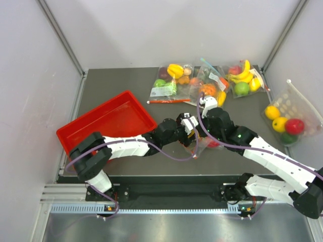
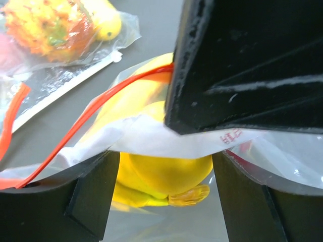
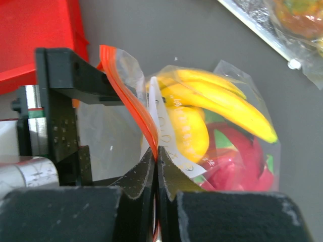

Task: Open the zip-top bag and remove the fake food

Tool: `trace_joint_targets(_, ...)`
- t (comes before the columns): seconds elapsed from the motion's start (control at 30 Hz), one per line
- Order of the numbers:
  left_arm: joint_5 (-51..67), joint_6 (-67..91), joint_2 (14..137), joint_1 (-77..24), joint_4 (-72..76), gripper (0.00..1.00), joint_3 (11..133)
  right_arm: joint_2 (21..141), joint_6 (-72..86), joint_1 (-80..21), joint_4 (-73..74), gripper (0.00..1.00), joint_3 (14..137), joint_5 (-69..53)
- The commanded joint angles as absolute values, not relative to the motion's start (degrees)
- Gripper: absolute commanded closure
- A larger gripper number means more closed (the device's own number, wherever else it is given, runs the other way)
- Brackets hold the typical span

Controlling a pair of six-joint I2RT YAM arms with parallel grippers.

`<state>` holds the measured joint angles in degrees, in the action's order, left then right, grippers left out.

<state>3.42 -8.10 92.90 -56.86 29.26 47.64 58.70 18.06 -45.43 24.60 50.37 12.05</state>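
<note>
The zip-top bag [image 1: 207,145] lies near the table's middle, between both grippers. My right gripper [image 1: 203,137] [image 3: 157,154] is shut on the bag's red-orange zip strip [image 3: 128,96] at the mouth. Inside the bag I see the banana [image 3: 227,101], the rounded yellow fruit [image 3: 189,131] and the pink-red dragon fruit [image 3: 237,166]. My left gripper [image 1: 191,132] [image 2: 164,191] is open at the bag's mouth. Its jaws stand wide apart, with the bag's plastic and the yellow fruit [image 2: 161,174] between them. The zip strip [image 2: 86,118] runs over its left finger [image 2: 75,196].
A red tray [image 1: 108,121] sits left of the bag. Several other bags of fake fruit [image 1: 171,80] [image 1: 209,85] [image 1: 242,78] lie along the back. A dotted pouch with fruit [image 1: 287,118] lies at the right edge.
</note>
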Motion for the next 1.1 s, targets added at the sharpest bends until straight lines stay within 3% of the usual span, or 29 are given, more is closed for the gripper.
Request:
trace_joint_targets(0.0,0.9,-14.4,96.1,-59.7,19.1,0.21,51.4,58.5,18.3,-46.7,16.3,1.00,53.1,5.9)
trace_joint_targets(0.27,1.0,-14.7,98.8,-60.7,19.4,0.25,52.8,57.8,18.5,-46.8,16.7,1.00,53.0,6.0)
trace_joint_targets(0.33,1.8,-14.6,99.3,-60.7,19.2,0.37,53.4,57.6,18.5,-46.8,16.6,1.00,52.7,6.0)
trace_joint_targets(0.37,2.1,-14.5,99.6,-60.7,19.1,0.59,53.6,57.5,18.4,-46.8,16.6,1.00,52.7,6.1)
trace_joint_targets(0.5,3.0,-14.0,98.8,-60.7,18.9,0.90,53.5,57.6,18.5,-46.7,16.9,1.00,52.1,7.9)
trace_joint_targets(0.77,5.4,-12.5,95.2,-60.7,19.0,0.99,51.2,59.1,18.5,-46.1,17.1,1.00,51.5,9.6)
trace_joint_targets(0.83,5.2,-12.2,94.9,-60.7,18.9,0.98,51.2,59.3,18.5,-46.1,17.1,1.00,51.5,9.8)
trace_joint_targets(0.9,4.7,-11.5,95.0,-60.7,19.2,0.89,51.1,59.2,18.6,-46.0,17.1,1.00,51.4,9.8)
trace_joint_targets(0.93,4.7,-11.4,95.2,-60.7,20.2,0.71,50.8,59.1,18.7,-46.0,17.1,1.00,51.2,9.8)
trace_joint_targets(0.97,5.0,-11.1,95.2,-60.7,20.6,0.60,50.7,59.0,18.7,-46.0,17.1,1.00,51.2,9.8)
trace_joint_targets(1.07,5.8,-9.1,96.1,-60.7,22.4,0.33,50.8,58.7,18.9,-46.0,17.2,1.00,50.8,9.8)
